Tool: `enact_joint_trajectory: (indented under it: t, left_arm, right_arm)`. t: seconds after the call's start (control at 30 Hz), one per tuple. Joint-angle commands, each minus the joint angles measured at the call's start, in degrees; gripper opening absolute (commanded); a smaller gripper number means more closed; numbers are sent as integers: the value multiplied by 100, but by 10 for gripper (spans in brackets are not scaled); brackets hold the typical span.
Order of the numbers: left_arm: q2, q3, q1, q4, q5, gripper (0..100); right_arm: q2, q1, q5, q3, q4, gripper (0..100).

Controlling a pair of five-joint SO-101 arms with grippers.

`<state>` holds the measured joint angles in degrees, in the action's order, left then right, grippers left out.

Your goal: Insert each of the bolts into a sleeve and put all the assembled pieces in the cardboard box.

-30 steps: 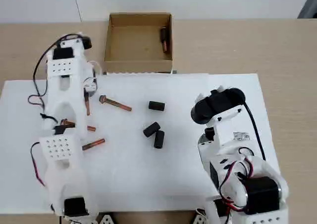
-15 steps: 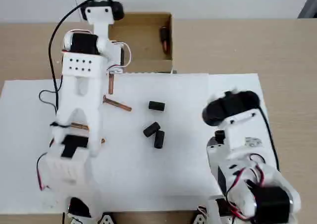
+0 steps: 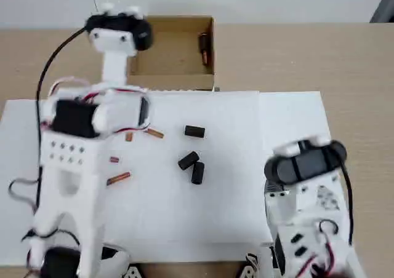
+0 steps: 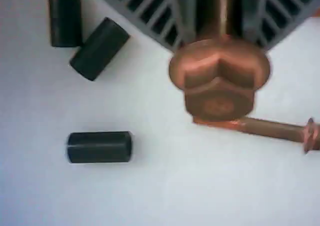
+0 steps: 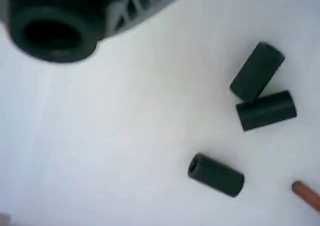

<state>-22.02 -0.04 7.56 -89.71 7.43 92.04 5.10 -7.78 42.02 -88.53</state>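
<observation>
My left gripper (image 4: 216, 13) is shut on a copper bolt (image 4: 218, 81), whose hex head hangs over the white sheet. Below it lie three black sleeves (image 4: 99, 147) and another bolt (image 4: 275, 128). My right gripper (image 5: 75, 6) is shut on a black sleeve (image 5: 52, 33), held above the sheet with its bore showing. In the high view the three loose sleeves (image 3: 194, 131) lie mid-sheet, and several loose bolts (image 3: 119, 178) lie to their left. The cardboard box (image 3: 140, 50) at the back holds one assembled piece (image 3: 204, 48). The left arm (image 3: 92, 124) stands over the sheet's left part, the right arm (image 3: 305, 164) at the front right.
A white sheet (image 3: 246, 216) covers the wooden table (image 3: 357, 63). The left arm's body hides part of the bolts. Bare sheet lies between the sleeves and the right arm.
The left arm has risen and swung toward the back with its bolt, its wrist now high near the box. The right arm has drawn back toward the front right corner.
</observation>
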Motion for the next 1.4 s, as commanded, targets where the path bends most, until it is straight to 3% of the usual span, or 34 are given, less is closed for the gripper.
enact_joint_trajectory:
  t: [0.0,0.37,0.9,1.03,1.27,1.37]
  left_arm:
    - [-1178,1165,-26,747,-44,5]
    - [-4290,4523,-44,2734,-26,5]
    - [-7631,7037,-26,3640,44,5]
    - [-8290,7486,0,3640,747,5]
    - [-8211,7512,9,3648,2637,5]
    - [-8211,7512,9,3648,3095,6]
  right_arm:
    - [1121,-22,-26,791,567,3]
    - [1015,13,747,1688,1130,2]
    - [1015,1991,712,4026,3846,2]
    - [1015,2510,703,4501,4479,2]
    - [1015,3319,695,4985,5437,2]
    - [1015,3705,633,5108,5692,2]
